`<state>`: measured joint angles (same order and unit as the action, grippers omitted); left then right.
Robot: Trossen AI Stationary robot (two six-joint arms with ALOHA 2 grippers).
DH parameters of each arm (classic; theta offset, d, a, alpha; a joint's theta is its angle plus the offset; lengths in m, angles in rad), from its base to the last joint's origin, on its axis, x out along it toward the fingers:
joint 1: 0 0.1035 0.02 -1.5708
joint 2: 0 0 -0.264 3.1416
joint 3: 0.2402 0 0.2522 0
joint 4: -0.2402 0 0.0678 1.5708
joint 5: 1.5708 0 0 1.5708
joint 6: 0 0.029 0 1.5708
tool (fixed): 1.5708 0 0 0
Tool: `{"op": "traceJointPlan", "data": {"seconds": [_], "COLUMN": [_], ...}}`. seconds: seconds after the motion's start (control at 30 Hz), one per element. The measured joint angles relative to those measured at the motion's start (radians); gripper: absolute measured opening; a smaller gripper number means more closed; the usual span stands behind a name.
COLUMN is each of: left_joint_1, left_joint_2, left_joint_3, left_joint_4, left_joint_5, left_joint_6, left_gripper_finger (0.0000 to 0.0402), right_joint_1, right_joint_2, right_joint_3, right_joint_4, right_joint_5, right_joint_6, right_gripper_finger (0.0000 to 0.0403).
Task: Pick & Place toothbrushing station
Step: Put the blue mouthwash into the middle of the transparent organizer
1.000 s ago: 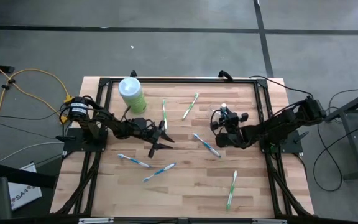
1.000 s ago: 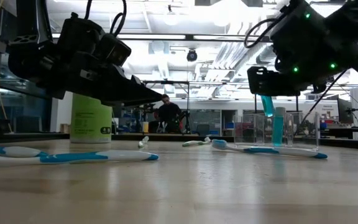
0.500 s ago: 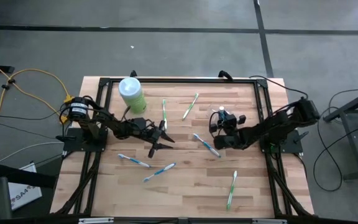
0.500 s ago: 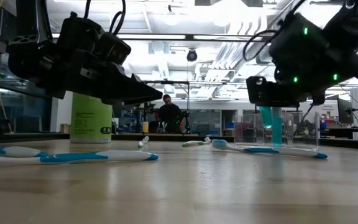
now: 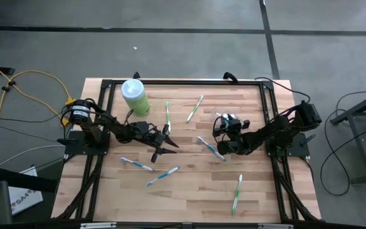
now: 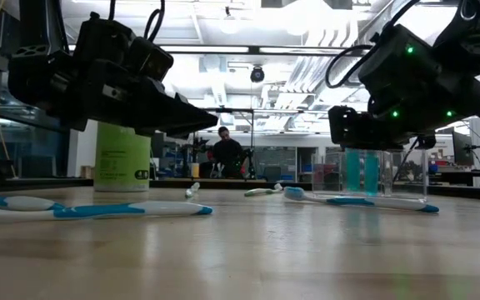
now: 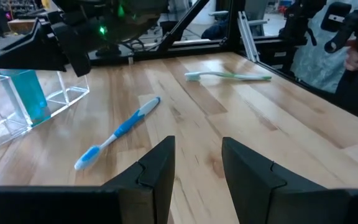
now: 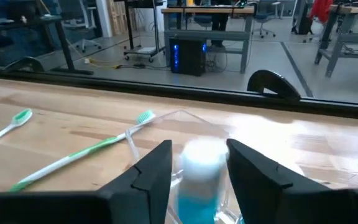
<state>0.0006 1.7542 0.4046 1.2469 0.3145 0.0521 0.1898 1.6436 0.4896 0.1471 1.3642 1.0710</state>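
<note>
Directly under the right tool (image 6: 365,146), on the bench (image 6: 248,250): clear toothbrush holder (image 6: 373,173), two blue bottles upright inside. Tool's fingers parted around a bottle's white cap, grip unclear. Holder probably light, rigid, slick; take it by a wall. Left tool (image 5: 164,141) partly open.

Clear glossy plastic holder (image 7: 23,106) stands on a smooth pale wood-plank table (image 5: 189,184).
</note>
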Motion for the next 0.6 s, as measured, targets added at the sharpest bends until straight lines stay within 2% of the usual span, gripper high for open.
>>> {"op": "traceJointPlan", "data": {"seconds": [0.2,0.3,0.6], "left_joint_1": [0.0,0.0,0.0], "left_joint_2": [0.0,0.0,0.0], "left_joint_3": [0.0,0.0,0.0], "left_joint_4": [0.018,0.019,0.019], "left_joint_5": [0.0,-0.001,-0.001], "left_joint_6": [0.0,0.0,0.0], "left_gripper_finger": [0.0127,0.0127,0.0127], "right_joint_1": [0.0,0.0,0.0], "right_joint_2": [0.0,0.0,0.0], "right_joint_3": [0.0,0.0,0.0], "right_joint_4": [-0.001,0.0,0.004], "right_joint_5": [-0.006,-0.008,-0.009], "right_joint_6": [-0.001,-0.002,-0.002], "right_gripper_finger": [0.0092,0.0089,0.0175]}}
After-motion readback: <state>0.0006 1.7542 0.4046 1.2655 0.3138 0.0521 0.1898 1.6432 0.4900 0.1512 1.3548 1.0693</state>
